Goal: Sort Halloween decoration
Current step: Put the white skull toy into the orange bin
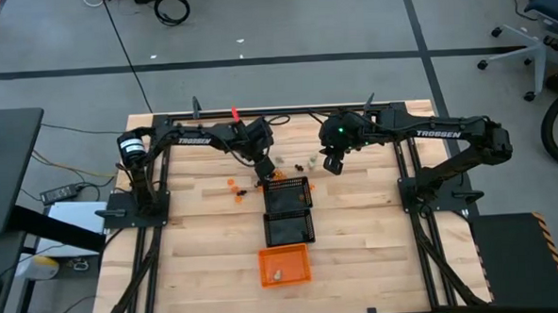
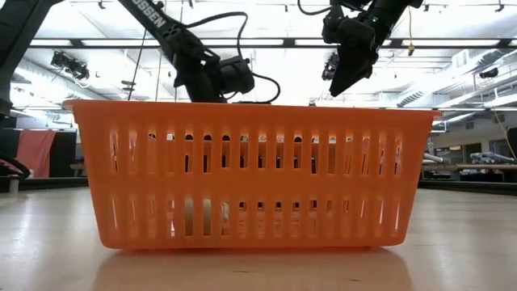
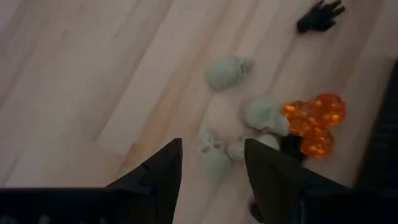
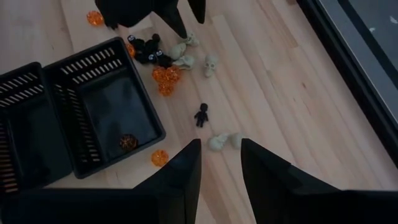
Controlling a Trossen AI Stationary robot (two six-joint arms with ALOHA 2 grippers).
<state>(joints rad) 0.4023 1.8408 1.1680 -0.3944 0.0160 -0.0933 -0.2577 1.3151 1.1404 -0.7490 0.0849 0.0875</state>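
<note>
Left hand [image 1: 267, 166] is low over the desk [image 1: 198, 245] near its far edge, just beyond the far-left corner of the far black mesh basket [image 1: 288, 195]; fingers partly open, nothing between them, poised right above a cluster of cream-white skulls [image 3: 219, 149]. Packed against that cluster: orange translucent trinkets [image 3: 314, 121] touching the skulls, and one black piece [image 3: 319, 17] lying apart. The far basket's wall sits just beside this pile, so it crowds the hand on that side. Right hand [image 1: 331, 164] hangs higher, near the far edge toward the right side, fingers partly apart and empty; directly under it lie two more cream-white pieces [image 4: 225, 141] and a small black figure [image 4: 201, 115], well clear of the pile. More black trinkets [image 4: 146, 48] bunch at the far basket's corner next to the left hand. Loose orange bits [image 1: 235, 189] lie on bare desk left of the baskets, and another orange one [image 4: 160, 157] sits just outside the basket wall. Far basket holds one dark orange-speckled piece [image 4: 127, 142]. The second mesh basket [image 1: 290, 228] butts against the first on the near side. Orange rectangular basket [image 1: 284, 266] sits nearer the front edge, in line with the two black ones, with a pale piece [image 1: 277, 275] inside; in the low view it blocks nearly everything behind it.
</note>
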